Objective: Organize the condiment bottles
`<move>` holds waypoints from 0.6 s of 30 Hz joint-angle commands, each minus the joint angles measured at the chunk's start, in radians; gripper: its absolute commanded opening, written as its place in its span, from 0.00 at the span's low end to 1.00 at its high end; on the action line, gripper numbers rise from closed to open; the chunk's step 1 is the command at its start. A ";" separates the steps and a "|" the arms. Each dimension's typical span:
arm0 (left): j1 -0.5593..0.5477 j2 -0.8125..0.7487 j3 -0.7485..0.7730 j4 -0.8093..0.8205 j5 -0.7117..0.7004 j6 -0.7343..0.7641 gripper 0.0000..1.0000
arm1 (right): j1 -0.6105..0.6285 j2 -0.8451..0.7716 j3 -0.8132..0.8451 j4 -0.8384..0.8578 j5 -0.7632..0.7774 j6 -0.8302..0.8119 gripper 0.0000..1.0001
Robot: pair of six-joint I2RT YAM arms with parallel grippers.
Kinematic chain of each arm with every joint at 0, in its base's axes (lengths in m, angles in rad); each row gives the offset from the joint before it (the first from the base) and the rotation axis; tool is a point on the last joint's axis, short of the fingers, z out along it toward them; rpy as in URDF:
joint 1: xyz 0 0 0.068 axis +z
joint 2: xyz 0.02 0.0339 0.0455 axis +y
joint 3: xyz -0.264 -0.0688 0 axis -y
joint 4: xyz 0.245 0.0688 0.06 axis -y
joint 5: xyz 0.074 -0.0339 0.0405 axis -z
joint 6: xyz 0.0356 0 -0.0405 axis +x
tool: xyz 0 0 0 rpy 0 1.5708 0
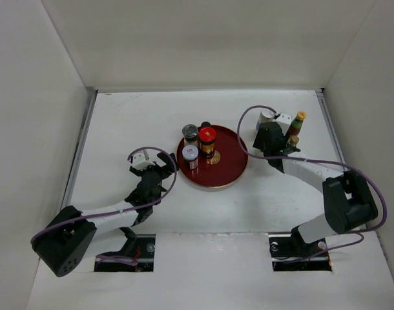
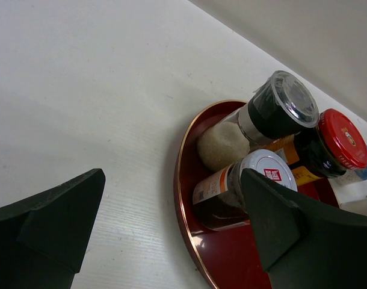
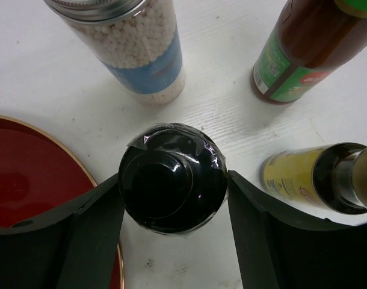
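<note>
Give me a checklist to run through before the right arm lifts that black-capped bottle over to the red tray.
1. Is the black-capped bottle centred in the right gripper? Ok.
2. Are the fingers clamped on the cap? Cannot tell; they sit right at its sides.
3. Do the shaker and the green-labelled bottle stand apart from the gripper? Ok.
4. Is the yellowish bottle clear of the nearer finger? Cannot tell; it is very close.
5. Is there bare room on the red tray, on the side toward this arm? Ok.
6. Is the left gripper open, empty and beside the tray? Ok.
</note>
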 commanded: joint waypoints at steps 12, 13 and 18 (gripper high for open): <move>0.009 0.018 0.030 0.045 0.021 -0.011 1.00 | 0.158 -0.061 0.169 0.160 0.052 -0.101 0.53; 0.011 0.021 0.028 0.045 0.019 -0.011 1.00 | 0.159 -0.031 0.189 0.180 0.015 -0.092 0.53; 0.008 0.004 0.025 0.045 0.022 -0.011 1.00 | 0.173 0.141 0.307 0.225 -0.069 -0.052 0.53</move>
